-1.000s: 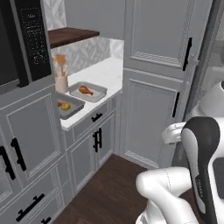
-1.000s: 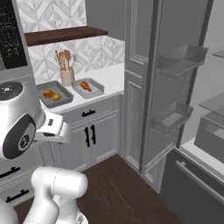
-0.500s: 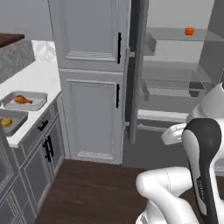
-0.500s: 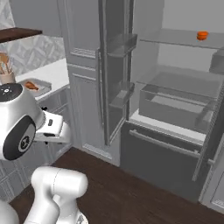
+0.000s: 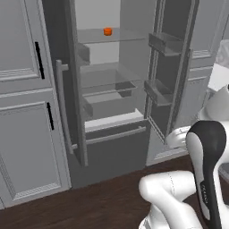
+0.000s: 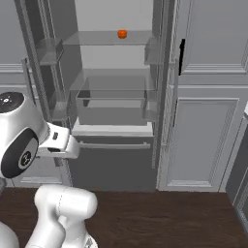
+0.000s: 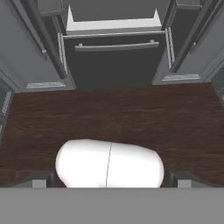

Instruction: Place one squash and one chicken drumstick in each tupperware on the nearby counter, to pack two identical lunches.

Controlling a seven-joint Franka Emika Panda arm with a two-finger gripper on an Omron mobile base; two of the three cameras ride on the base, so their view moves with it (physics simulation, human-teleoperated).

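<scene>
I face an open two-door fridge [image 5: 105,96] [image 6: 114,97]. A small orange item [image 5: 108,31] [image 6: 122,34] lies on its upper glass shelf; it is too small to tell what it is. My gripper [image 7: 111,181] points down at the dark wooden floor [image 7: 113,113] in front of the fridge's bottom drawer [image 7: 114,46]. Its fingertips [image 7: 41,180] stand wide apart at the lower corners of the hand view, open, holding nothing. The counter, the tupperwares, the squash and the drumsticks are out of view.
The fridge's doors [image 5: 71,89] [image 5: 172,76] swing out on both sides with bins on their inner faces. Tall grey panelled cabinets [image 5: 24,103] [image 6: 208,111] flank the fridge. A pale surface [image 5: 219,77] shows at the far right of the left base view.
The whole picture has swung from the counter with the trays to the open fridge, so the base has turned. The arm keeps its folded pose.
</scene>
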